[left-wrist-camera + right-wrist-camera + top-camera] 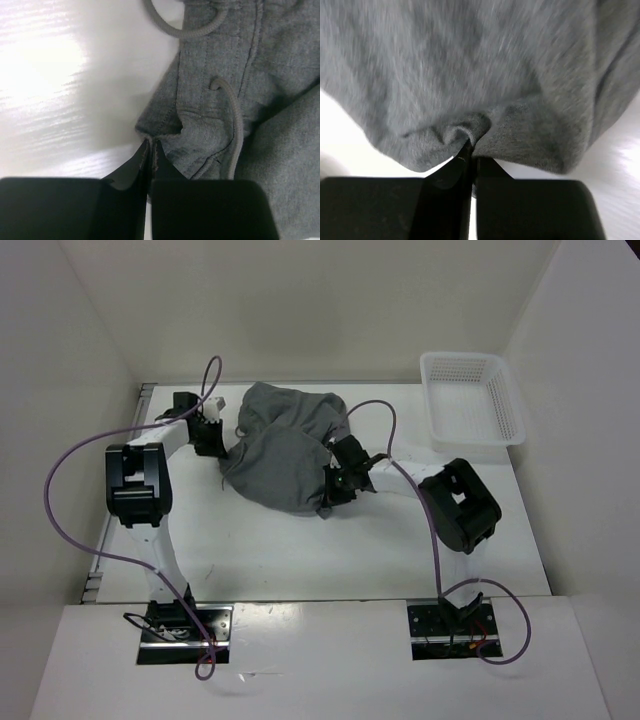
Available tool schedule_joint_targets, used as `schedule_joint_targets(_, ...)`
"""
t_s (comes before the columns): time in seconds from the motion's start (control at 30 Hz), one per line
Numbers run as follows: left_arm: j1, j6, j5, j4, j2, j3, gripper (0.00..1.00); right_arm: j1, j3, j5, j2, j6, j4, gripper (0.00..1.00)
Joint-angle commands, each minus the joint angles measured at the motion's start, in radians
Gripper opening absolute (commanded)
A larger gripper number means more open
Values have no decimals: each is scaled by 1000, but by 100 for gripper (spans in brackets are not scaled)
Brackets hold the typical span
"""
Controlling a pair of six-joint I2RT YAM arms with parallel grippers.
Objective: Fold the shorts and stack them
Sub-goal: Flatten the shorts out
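On the table [300,550], toward its far middle, the shorts [285,455] lie in a crumpled grey heap between my two arms. My left pincer [151,144] has its fingers pressed together with hardly a gap. Their tips nip the edge of the cloth at the heap's left side, where the fabric draws into a small pucker. Just beyond the tips runs a seamed band, and the drawstring [235,125] comes out of a hole in it and trails down toward me. My right pincer [471,146] is likewise closed tight, its tips biting a fold of the hem at the heap's near right side, with the cloth bunching around them. Well apart from the heap, at the far right corner, stands the basket [512,410].
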Motion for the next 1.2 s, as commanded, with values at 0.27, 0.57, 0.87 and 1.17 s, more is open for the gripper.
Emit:
schedule_joint_targets(0.27,112,6,87,-183,-93,448,0,-215,599,454,44,-497,-75,0)
schedule_joint_targets(0.57,112,6,109,-243,-385,236,0,-225,452,321,-208,-637,-207,0)
schedule_joint_targets(0.87,112,6,39,-363,-695,-241,0,-225,-26,126,-506,-683,-364,0)
schedule_joint_targets(1.17,112,6,17,-383,-628,98,0,-225,300,278,-422,-679,-261,0)
